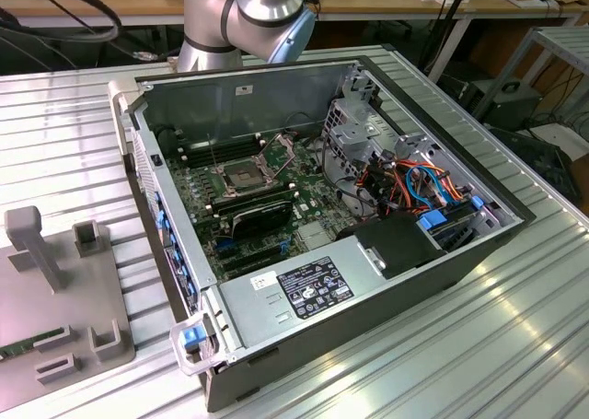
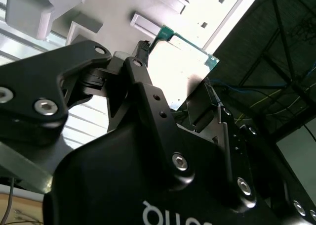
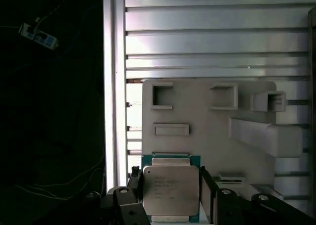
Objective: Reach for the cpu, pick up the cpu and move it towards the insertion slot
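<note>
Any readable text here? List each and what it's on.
Print on the power supply label: too small to read.
Print on the case wall sticker: too small to read.
Etching on the cpu, clamped in the gripper: faint, unreadable.
Mark on the gripper body: cut off, unreadable.
Nothing legible to quote.

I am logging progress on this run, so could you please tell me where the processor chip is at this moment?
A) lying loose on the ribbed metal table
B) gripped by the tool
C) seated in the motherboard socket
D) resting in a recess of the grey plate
B: in the first wrist view the chip is clamped in the tool, and in the exterior view the socket shows a bare dark centre.
</note>
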You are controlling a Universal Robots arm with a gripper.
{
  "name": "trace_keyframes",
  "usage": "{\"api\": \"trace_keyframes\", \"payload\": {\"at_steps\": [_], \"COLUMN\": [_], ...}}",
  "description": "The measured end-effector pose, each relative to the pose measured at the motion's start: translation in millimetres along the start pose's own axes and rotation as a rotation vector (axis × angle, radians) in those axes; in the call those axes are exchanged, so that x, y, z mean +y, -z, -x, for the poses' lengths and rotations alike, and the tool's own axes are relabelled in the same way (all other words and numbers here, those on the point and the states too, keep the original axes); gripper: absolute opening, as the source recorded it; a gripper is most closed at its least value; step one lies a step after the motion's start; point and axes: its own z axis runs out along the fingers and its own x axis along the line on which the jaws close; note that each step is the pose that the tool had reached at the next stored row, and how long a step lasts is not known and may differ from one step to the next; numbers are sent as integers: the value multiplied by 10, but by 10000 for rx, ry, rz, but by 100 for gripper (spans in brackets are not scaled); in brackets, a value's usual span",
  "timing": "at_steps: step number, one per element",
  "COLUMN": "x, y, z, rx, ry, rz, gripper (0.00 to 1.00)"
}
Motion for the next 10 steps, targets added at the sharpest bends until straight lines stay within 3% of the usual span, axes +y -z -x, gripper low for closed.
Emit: {"api": "trace_keyframes", "payload": {"at_steps": [3,4,10], "x": [1,2,4], "y": [57,108,265], "z": [-1,-2,-6], "rx": [0,-1,0], "ry": [0,0,0], "rz": [0,0,-5], "gripper": [55,55,55]}}
